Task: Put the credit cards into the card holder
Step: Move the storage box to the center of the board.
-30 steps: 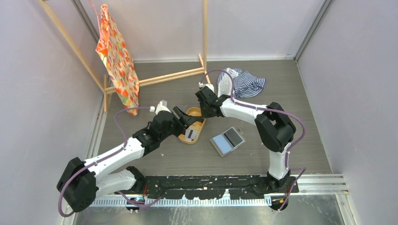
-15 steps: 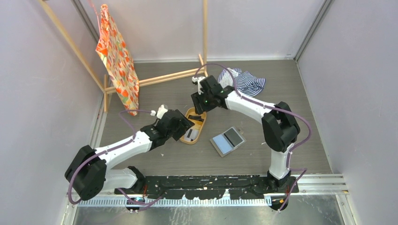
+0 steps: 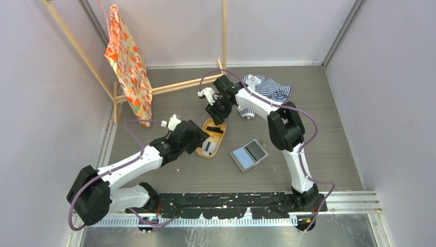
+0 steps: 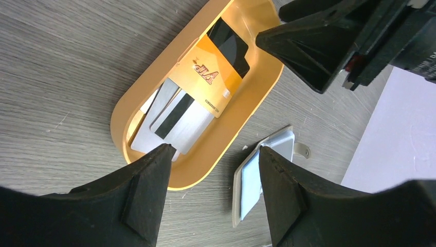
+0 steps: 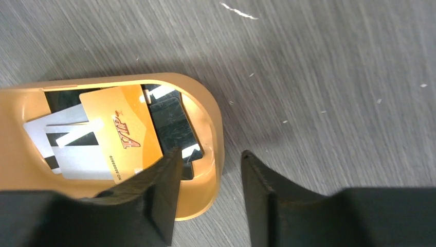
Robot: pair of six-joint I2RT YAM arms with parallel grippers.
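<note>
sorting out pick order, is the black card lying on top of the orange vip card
No, the orange card covers part of the black card in the tray.

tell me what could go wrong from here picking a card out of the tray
The cards overlap in the orange tray, so a pinch may drag several.
The right gripper stands open astride the tray wall; closing might grab the tray instead.
The left gripper hovers open over the same tray, so the arms could bump.
</note>
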